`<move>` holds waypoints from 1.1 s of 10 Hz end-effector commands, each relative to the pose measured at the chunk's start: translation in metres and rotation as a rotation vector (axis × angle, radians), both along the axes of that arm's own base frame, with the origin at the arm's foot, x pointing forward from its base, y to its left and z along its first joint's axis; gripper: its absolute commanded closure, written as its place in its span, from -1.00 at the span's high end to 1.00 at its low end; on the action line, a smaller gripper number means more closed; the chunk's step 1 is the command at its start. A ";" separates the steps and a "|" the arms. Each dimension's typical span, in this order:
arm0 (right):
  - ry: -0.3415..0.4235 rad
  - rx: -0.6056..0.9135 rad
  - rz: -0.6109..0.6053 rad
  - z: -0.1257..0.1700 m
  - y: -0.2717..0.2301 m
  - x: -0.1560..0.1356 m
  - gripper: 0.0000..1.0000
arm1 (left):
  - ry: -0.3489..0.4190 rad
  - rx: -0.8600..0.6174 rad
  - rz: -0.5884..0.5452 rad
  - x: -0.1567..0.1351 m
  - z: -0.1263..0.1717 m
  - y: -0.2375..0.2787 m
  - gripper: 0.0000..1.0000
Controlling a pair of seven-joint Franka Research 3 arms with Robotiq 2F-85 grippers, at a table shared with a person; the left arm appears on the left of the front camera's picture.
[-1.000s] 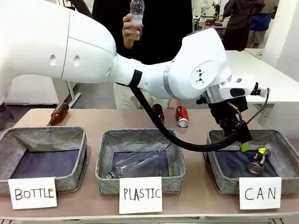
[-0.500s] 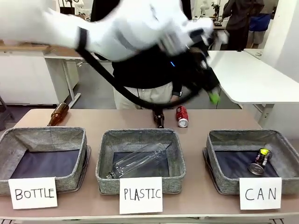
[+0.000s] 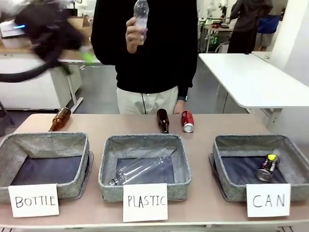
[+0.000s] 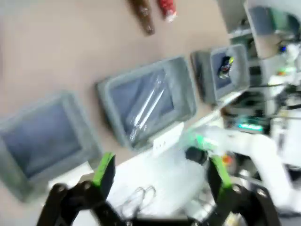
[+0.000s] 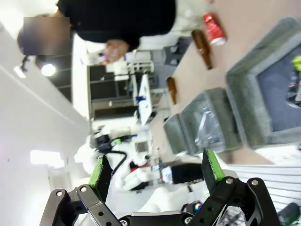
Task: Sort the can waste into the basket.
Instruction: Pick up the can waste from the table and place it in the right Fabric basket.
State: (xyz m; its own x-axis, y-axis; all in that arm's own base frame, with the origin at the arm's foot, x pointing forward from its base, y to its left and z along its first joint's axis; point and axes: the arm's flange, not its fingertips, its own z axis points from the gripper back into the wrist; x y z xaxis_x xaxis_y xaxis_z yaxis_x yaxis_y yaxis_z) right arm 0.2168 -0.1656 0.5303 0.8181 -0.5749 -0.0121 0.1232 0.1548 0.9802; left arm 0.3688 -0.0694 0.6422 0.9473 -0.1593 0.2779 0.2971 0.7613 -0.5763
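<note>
The left gripper (image 4: 161,165) has swung from the basket (image 3: 226,186) to far left — spread, empty; right gripper (image 5: 154,164) spread too. Inside lies the dark can (image 3: 266,167) — red can (image 3: 188,121) outside.

Left hand (image 4: 161,170) high above the desk, motion-blurred, fingers spread, empty. Right hand (image 5: 153,172) fingers spread, empty.
</note>
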 end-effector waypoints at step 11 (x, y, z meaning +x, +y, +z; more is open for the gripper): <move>0.176 0.136 0.182 0.043 0.159 0.072 1.00 | 0.099 -0.748 0.071 -0.019 -0.080 0.213 1.00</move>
